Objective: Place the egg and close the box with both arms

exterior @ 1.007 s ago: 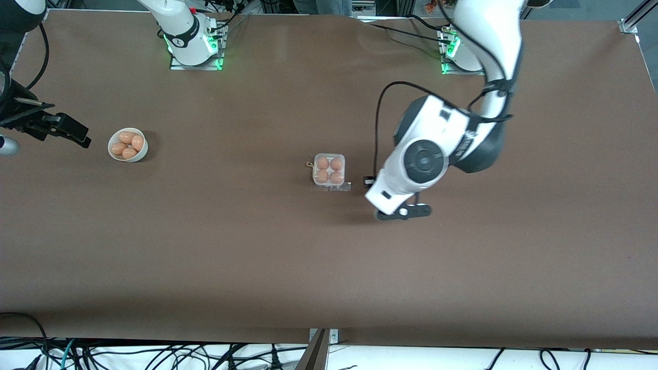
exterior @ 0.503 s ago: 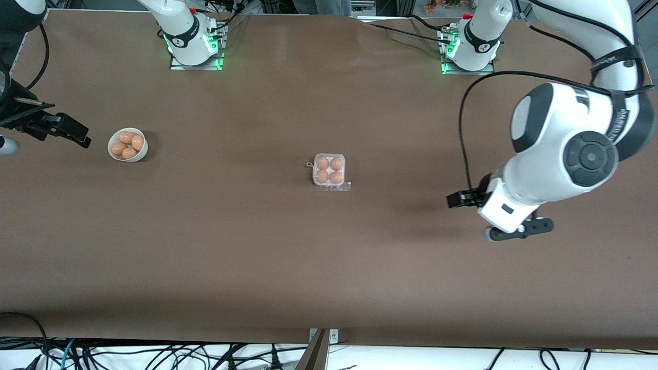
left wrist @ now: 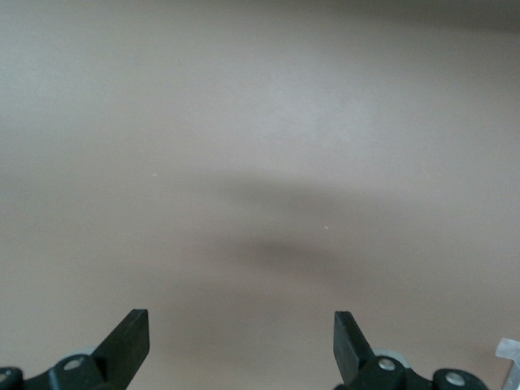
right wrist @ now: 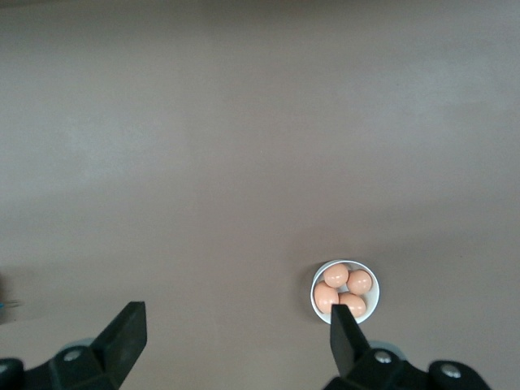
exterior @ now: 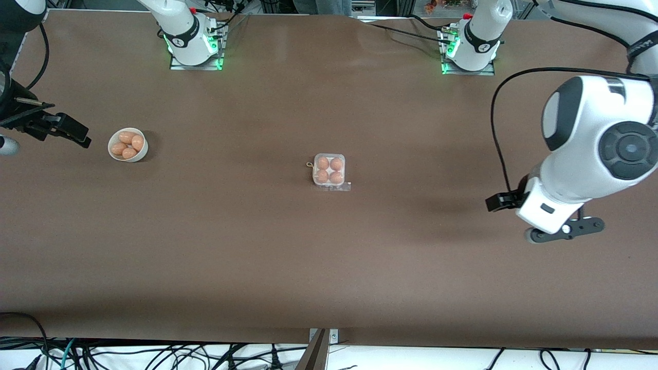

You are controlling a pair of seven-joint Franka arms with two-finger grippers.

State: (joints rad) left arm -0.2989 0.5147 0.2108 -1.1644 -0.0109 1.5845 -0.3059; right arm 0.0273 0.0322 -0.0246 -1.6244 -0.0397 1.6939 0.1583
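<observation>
The box [exterior: 329,171] sits mid-table with an egg [exterior: 322,163] in each cell. A clear flap lies at its near edge, and I cannot tell whether the lid covers the eggs. My left gripper [exterior: 563,229] hangs over bare table toward the left arm's end, well away from the box. In the left wrist view it [left wrist: 241,341] is open and empty, with only tabletop under it. My right gripper [exterior: 72,134] waits beside the bowl at the right arm's end. It [right wrist: 236,341] is open and empty in the right wrist view.
A round white bowl [exterior: 141,149] holding several eggs stands toward the right arm's end and also shows in the right wrist view [right wrist: 370,302]. The arm bases [exterior: 193,43] stand along the table's farthest edge. Cables hang below the nearest edge.
My left arm has swung away from beside the box toward its own end of the table and risen. The box, bowl and right arm have not moved.
</observation>
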